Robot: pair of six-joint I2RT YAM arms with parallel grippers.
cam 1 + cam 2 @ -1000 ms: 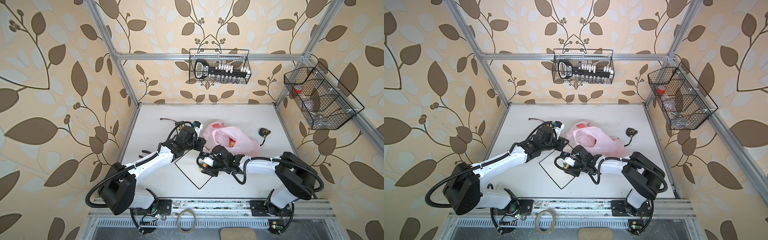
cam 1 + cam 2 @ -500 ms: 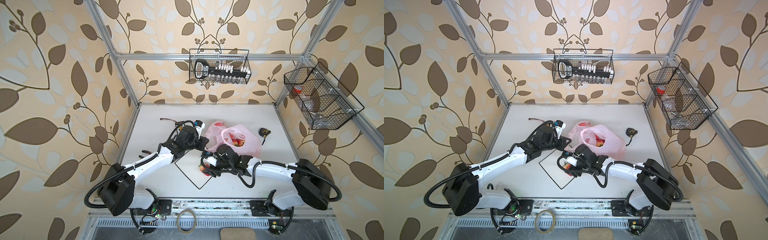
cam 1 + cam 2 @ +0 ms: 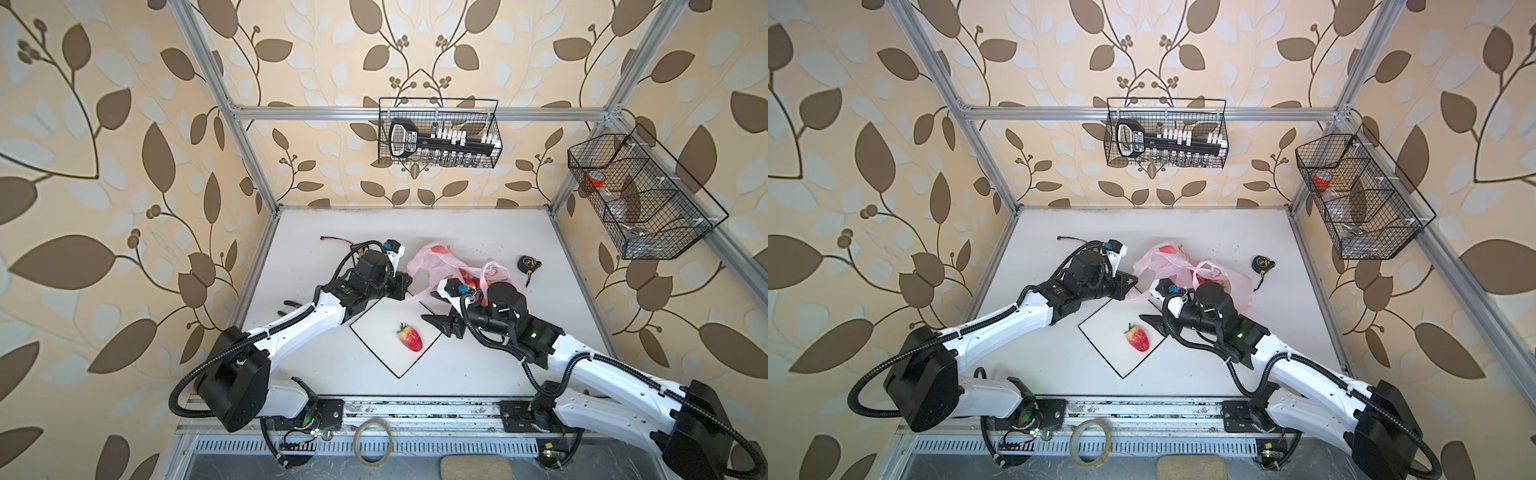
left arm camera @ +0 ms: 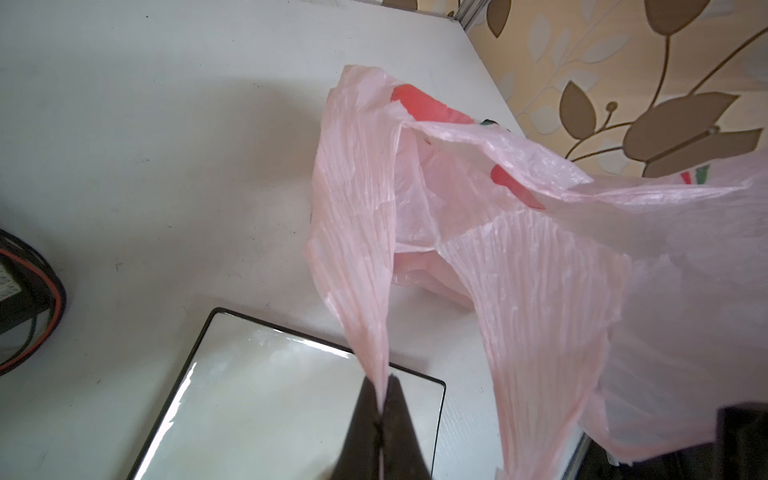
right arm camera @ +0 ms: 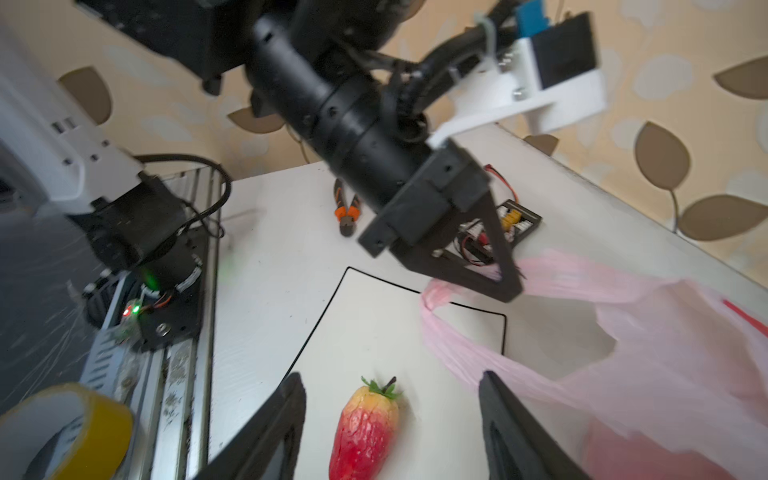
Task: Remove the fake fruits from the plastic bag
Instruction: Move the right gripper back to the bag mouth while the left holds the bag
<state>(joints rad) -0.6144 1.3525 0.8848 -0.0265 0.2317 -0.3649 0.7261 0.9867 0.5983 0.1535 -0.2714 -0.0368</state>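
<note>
- One glossy red-and-yellow fake strawberry with a green top is out. It lies on the white square plate with a black rim, apart from the bag.
- Most of the job looks left to do. Red fruit pieces show in the mouth of the thin, crinkly, translucent pink plastic bag, just behind the plate. I can't tell how many.
- Left gripper is clamped on one bag handle, holding it lifted over the plate corner.
- Right gripper is spread and empty, with the strawberry on the plate below the gap.
- In the way: the second handle loop drapes across the plate corner, right by a right finger. Likely snag on re-entry.
- Around: black tape measure near the bag; orange-handled pliers, a small wired board and a yellow tape roll well apart.
</note>
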